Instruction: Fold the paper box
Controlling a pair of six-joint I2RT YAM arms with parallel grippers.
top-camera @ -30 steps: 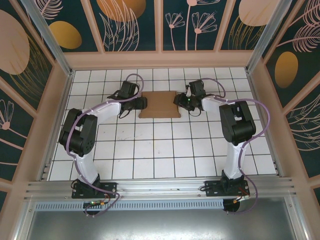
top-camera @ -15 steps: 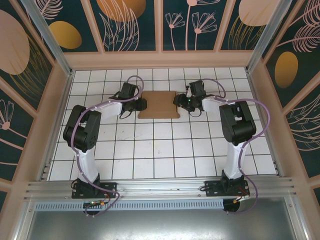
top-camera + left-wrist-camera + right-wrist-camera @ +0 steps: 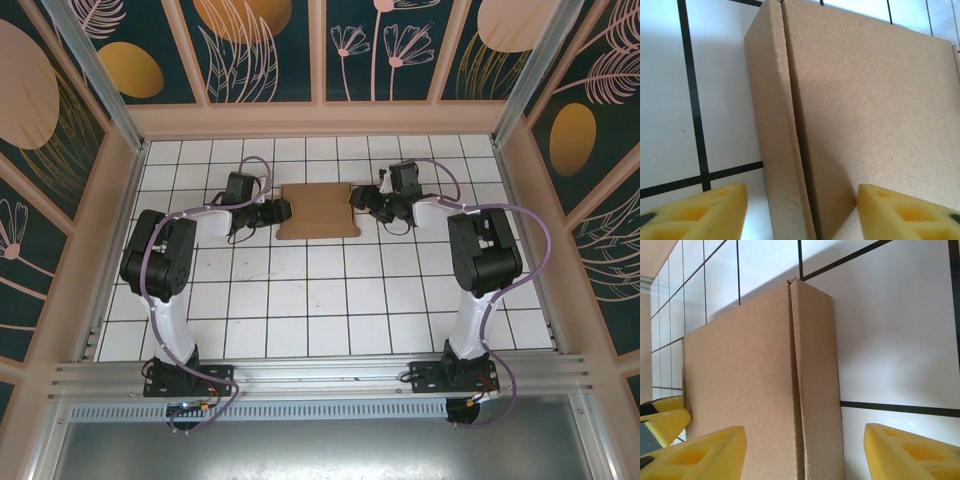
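Between the yellow foam pads (image 3: 700, 210) of the left gripper (image 3: 802, 212) stands the left short side wall of the plain brown flat cardboard paper box (image 3: 865, 100). The jaws are apart and I see a gap on each side, so nothing is clamped. The right gripper (image 3: 805, 452) is in the same way at the opposite short side. Its pads (image 3: 700, 452) are also apart, with the right side wall between them and not pinched.

Further out, in the top view, the box (image 3: 320, 210) lies flat on the white tiled table (image 3: 300, 300). It is near the middle of the far edge, with one gripper just beside each of its ends.

I judge the box to be light and thin. The panels look stiff, but they should bend easily at the creases, and a narrow seam shows where each side wall meets the top panel. The matt cardboard should not slip on foam. The best hold seems to be on these short side walls, near their middle and with soft pressure, because a hard pinch may crush the edge or open the seam.
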